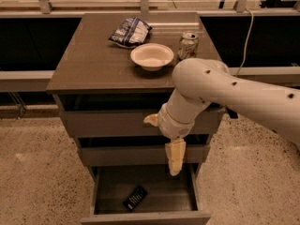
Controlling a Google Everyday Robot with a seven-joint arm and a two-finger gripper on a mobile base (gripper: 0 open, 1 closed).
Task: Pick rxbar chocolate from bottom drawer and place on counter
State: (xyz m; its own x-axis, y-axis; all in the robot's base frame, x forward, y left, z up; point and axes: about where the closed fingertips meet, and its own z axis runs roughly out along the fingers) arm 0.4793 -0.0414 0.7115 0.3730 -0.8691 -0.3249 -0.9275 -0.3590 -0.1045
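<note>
The rxbar chocolate [135,197] is a small flat black wrapper with white lettering, lying on the floor of the open bottom drawer [145,217], left of its middle. My gripper [175,159] hangs pointing down in front of the middle drawer, just above the bottom drawer's back right part. It is up and to the right of the bar and apart from it, and nothing shows in it. The counter [91,62] is the cabinet's flat grey-brown top.
On the counter stand a white bowl [152,56], a soda can [188,45] and a blue-and-white chip bag [130,31]. The two upper drawers are shut. My white arm [234,95] crosses the cabinet's right front. Speckled floor lies on both sides.
</note>
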